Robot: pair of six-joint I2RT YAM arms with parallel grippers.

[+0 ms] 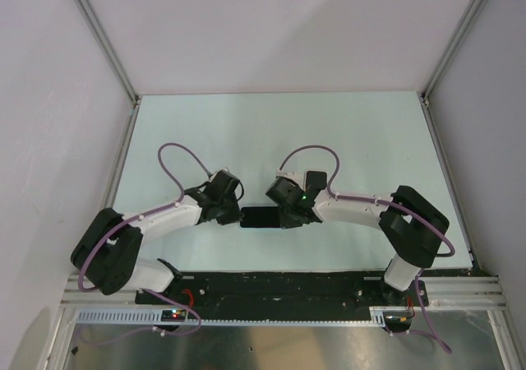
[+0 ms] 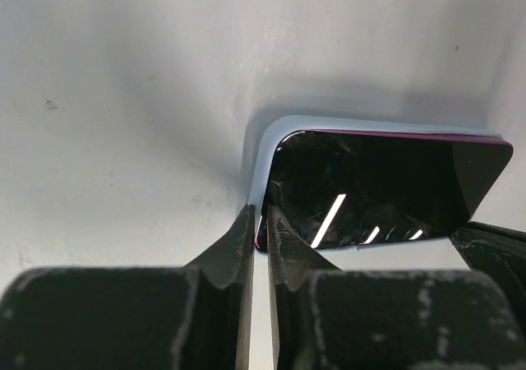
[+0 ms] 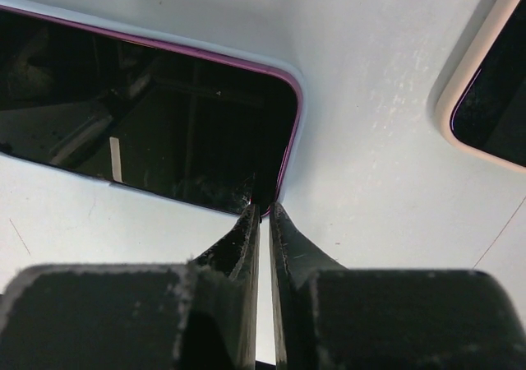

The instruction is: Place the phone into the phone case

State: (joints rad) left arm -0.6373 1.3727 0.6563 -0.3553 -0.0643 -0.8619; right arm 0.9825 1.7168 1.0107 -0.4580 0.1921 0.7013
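Pale, blue-tinged tabletop [image 1: 164, 140] sits between white walls [image 1: 49, 99], and we find everything gathered near the middle of its near edge. The phone [image 1: 261, 217] lies flat there, screen up, with its long sides parallel to that edge. It rests inside the phone case [image 2: 267, 144]: a light blue rim wraps the dark glass and the handset's magenta edge at both ends, though we cannot tell whether it is seated all the way round. The left gripper [image 2: 261, 215] is at a corner of the phone's left end, its fingers drawn almost together with only a thin slit between them. The right gripper [image 3: 263, 210] meets a corner of the right end and is likewise nearly closed. We cannot tell whether either pair pinches the rim or merely touches it. A second dark-screened phone [image 3: 497, 99] in a cream case [image 3: 481, 53] lies nearby, farther toward the far edge.
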